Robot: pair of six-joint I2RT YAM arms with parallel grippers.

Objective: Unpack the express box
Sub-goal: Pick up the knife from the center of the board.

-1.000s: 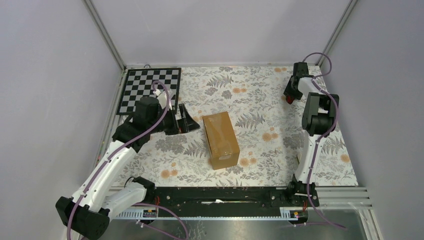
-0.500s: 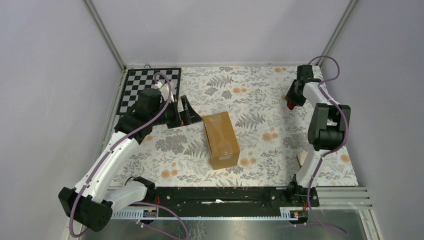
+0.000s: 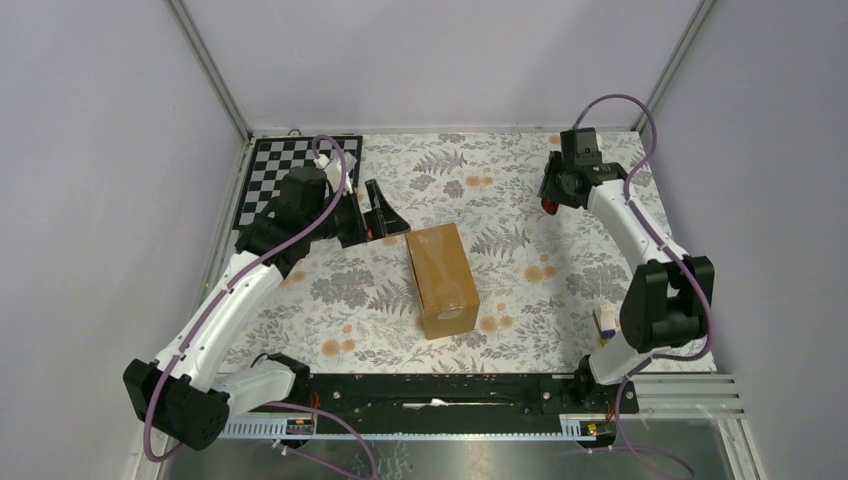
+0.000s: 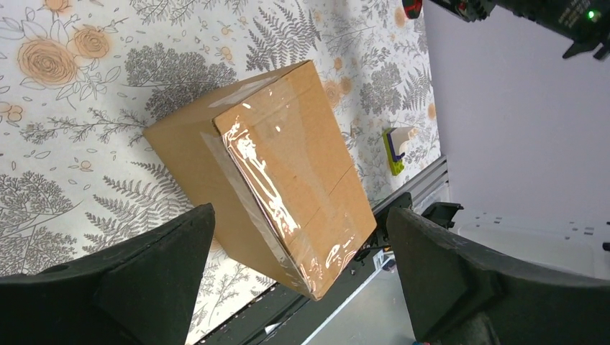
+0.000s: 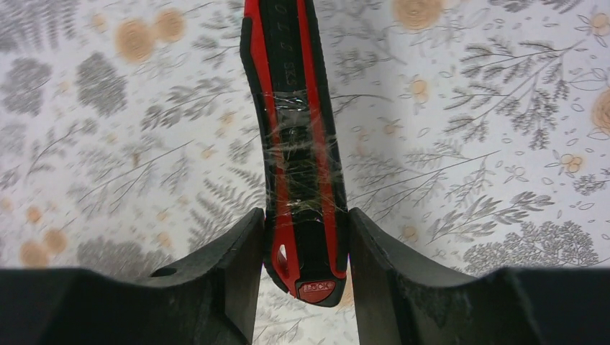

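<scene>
The express box [image 3: 442, 278] is a plain brown taped carton lying mid-table; it also shows in the left wrist view [image 4: 277, 172], closed, with shiny tape along its top seam. My left gripper [image 3: 385, 218] is open and empty, just left of the box's far end; in its own view [image 4: 298, 269] the jaws stand wide apart with the box between and beyond them. My right gripper [image 3: 553, 195] is at the far right, shut on a red-and-black cutter [image 5: 295, 136], held above the table [image 5: 305, 223].
A checkerboard [image 3: 300, 180] lies at the far left corner. A small white and yellow-green object [image 3: 604, 318] sits near the right arm's base; it also shows in the left wrist view [image 4: 395, 147]. A black rail [image 3: 430, 390] runs along the near edge. Walls close in three sides.
My right arm has swung left and toward the centre with the cutter in its jaws. My left gripper has shifted slightly farther back and toward the box's far end.
</scene>
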